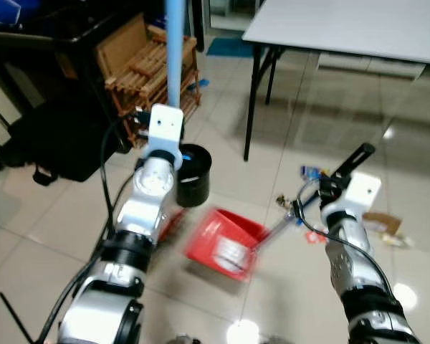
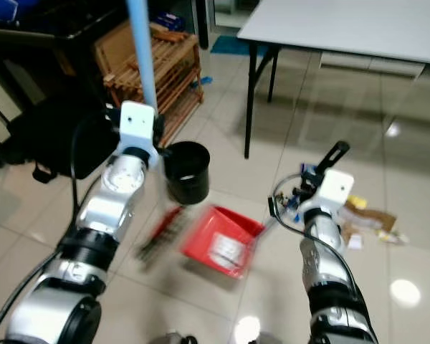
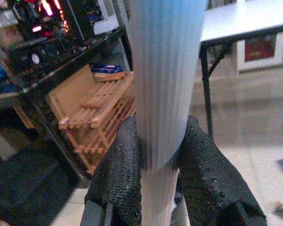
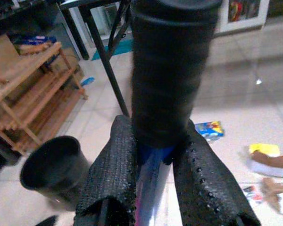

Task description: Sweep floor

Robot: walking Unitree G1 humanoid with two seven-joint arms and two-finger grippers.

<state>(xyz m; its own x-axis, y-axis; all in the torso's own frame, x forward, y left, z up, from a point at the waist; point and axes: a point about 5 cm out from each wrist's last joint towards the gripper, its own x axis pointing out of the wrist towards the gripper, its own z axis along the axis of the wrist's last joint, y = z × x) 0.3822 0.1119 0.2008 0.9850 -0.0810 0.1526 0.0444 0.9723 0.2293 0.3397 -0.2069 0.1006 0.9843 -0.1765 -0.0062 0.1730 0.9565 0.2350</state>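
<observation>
I have the left end effector (image 3: pixel 155 169) clenched on the broom pole (image 1: pixel 174 50), the right end effector (image 4: pixel 153 155) on the dustpan handle (image 4: pixel 172 61). Red dustpan (image 1: pixel 222 244) sits lower centre; next, brush the litter (image 2: pixel 365 215) at right toward it.

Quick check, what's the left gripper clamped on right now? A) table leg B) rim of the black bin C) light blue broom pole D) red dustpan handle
C: in the left wrist view the left gripper has its two black fingers pressed on either side of the light blue broom pole; the black bin stands apart on the floor.
</observation>
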